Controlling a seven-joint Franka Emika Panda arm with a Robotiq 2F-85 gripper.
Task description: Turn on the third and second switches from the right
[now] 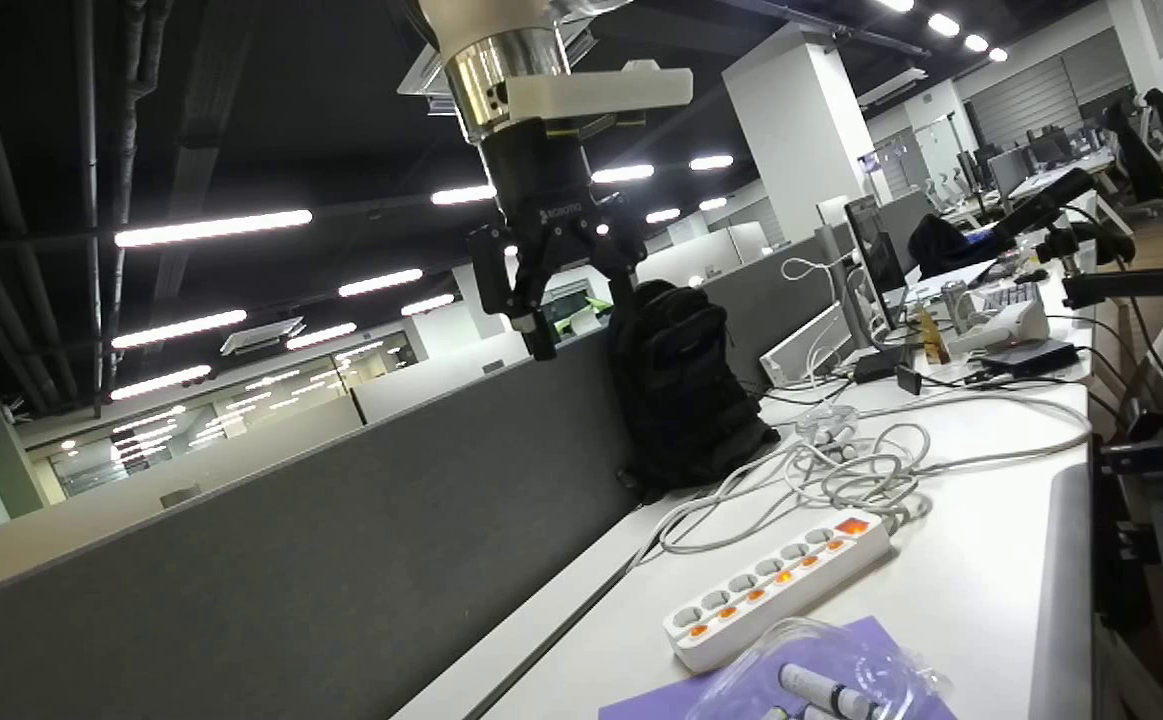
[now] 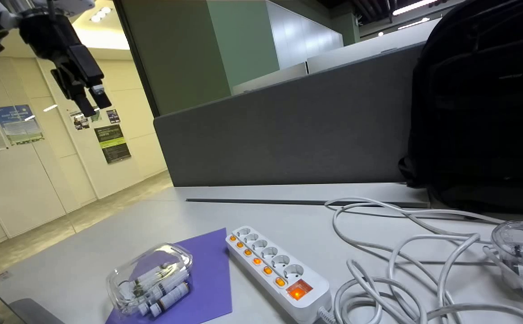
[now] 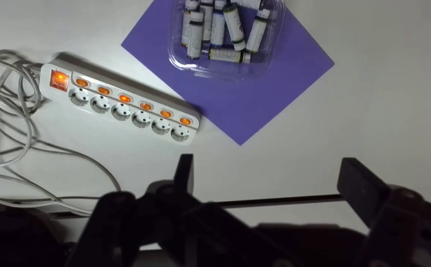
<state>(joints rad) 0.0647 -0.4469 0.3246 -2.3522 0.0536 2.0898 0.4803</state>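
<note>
While lamps (image 1: 213, 228) glow, the desk (image 1: 981, 520) holds switches (image 3: 125, 98).

Open air above 6 small switches (image 3: 125, 98), cables (image 2: 391, 265) looped beside strip (image 3: 114, 94)

The strip (image 3: 132, 104) lies on the worktop (image 3: 378, 96). Its switches (image 3: 125, 98) sit in a row by its sockets (image 3: 141, 119). In the wrist view, cables (image 3: 30, 132) lie left of the strip and paper (image 3: 245, 104) right. On the paper is a tub (image 3: 222, 70) of bottles (image 3: 218, 29). A bag (image 1: 686, 390) stands by the wall (image 1: 371, 540).
</note>
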